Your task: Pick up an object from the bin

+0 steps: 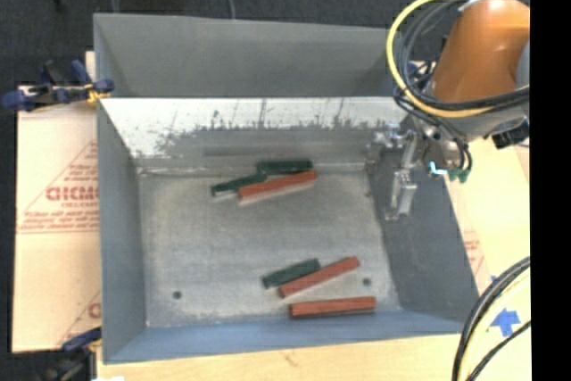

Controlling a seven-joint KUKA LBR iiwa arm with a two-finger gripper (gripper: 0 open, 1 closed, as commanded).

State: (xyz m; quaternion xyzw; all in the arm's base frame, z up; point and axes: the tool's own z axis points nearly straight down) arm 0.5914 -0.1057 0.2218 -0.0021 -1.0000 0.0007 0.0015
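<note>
Camera view: hand [397, 192], opening impossible to tell, hangs near the bin's right wall.

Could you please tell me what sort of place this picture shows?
Probably a robot-picking test cell in a lab: a grey metal bin holding loose red bars and green bars, with a robot's gripper at its right side.

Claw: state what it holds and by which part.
Nothing is seen in the claw; it hangs by the right wall of the grey metal bin, apart from the flat red and green sticks.
</note>
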